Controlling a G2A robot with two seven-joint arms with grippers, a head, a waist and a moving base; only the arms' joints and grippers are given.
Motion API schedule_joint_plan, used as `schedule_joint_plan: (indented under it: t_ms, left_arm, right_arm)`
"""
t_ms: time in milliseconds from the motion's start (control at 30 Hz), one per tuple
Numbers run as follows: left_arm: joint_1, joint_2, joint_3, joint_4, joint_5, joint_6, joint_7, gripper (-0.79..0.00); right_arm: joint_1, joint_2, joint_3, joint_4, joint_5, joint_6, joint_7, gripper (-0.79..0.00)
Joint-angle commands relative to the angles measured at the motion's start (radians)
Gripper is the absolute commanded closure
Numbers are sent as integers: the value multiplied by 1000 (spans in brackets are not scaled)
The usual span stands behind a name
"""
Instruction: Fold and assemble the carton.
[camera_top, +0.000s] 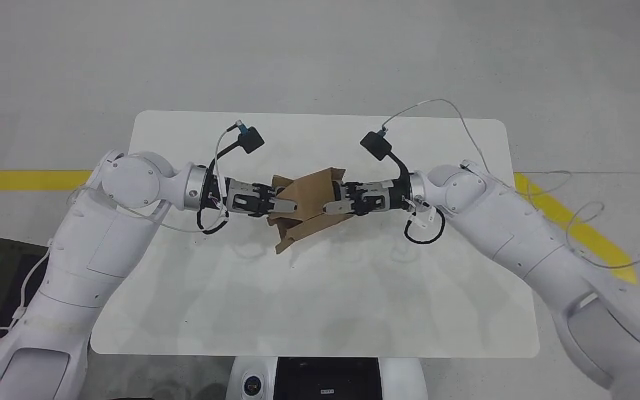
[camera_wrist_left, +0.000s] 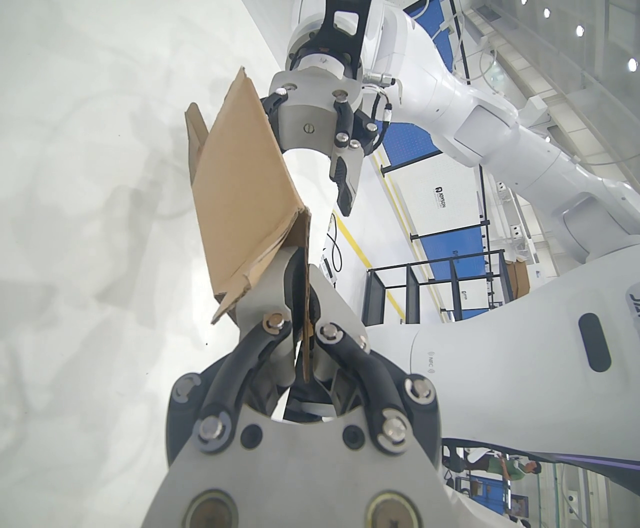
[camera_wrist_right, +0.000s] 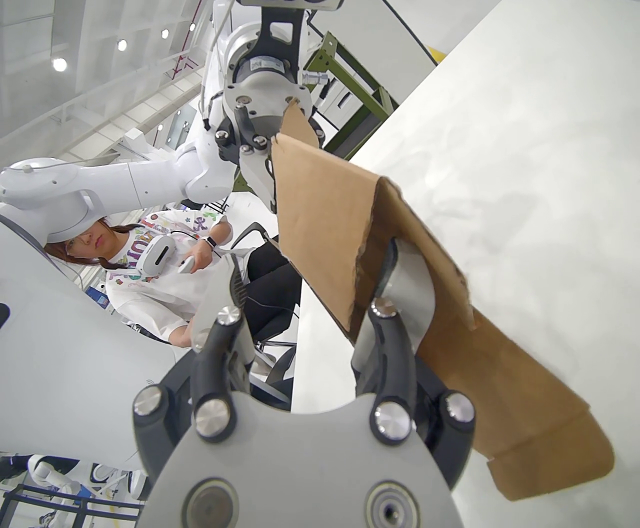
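A brown cardboard carton (camera_top: 312, 200), partly folded, is held up over the middle of the white table (camera_top: 400, 300) between both arms. My left gripper (camera_wrist_left: 302, 305) is shut on the edge of one carton (camera_wrist_left: 240, 200) flap, pinching it thin between the pads. From the opposite side my right gripper (camera_wrist_right: 315, 265) stands open across the carton (camera_wrist_right: 330, 225). One of its fingers (camera_wrist_right: 400, 280) is tucked inside the fold and the other stays outside, apart from the board. In the top view the left gripper (camera_top: 287, 204) and right gripper (camera_top: 330, 208) face each other closely.
Bare table surface lies all around the carton, with the table's edges well away from it. Camera mounts and cables (camera_top: 420, 108) rise above both wrists. A yellow floor line (camera_top: 40, 180) runs beside the table.
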Motion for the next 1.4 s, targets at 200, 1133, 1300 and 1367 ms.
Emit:
schedule_joint_plan:
  t_ms: [200,1133,1300,1367]
  left_arm:
    - [3,1,-2,-3,1,-1,-2,0]
    - [11,5,-3,-8,7,5,-2,0]
    - [11,4,1,-9,6,11,4,-369]
    - [11,4,3,-8,2,13,6,-770]
  right_arm:
    - [3,-16,11,8,10,14,14,-372]
    - [39,-46,-28,30,22,22,22,-55]
    - [43,-45,-37,28,27,21,22,0]
    - [45,-43,-37,29,31,21,21,0]
